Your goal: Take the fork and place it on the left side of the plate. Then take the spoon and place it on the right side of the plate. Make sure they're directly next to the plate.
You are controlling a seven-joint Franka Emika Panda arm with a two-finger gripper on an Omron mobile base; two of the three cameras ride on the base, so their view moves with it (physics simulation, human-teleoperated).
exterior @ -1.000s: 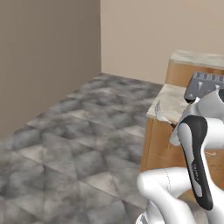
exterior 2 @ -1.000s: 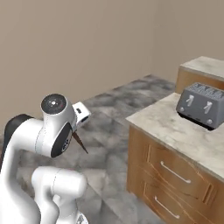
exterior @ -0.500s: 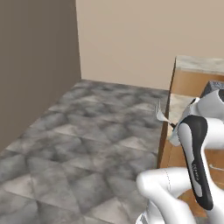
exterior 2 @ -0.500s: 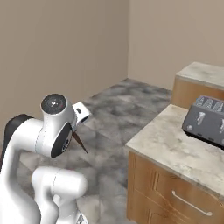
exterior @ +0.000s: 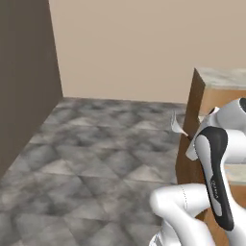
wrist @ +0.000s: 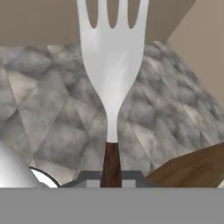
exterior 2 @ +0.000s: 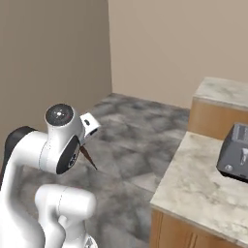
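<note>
While the gripper (wrist: 111,175) is closed tight on the brown handle of the fork (wrist: 112,65), the white tines stand out ahead of the hand over the grey stone floor (wrist: 57,109). Seen from the right base camera, the handle slants down beside the arm, left of the marble counter (exterior 2: 193,179), where a dark toaster (exterior 2: 235,152) sits at the right edge.
</note>
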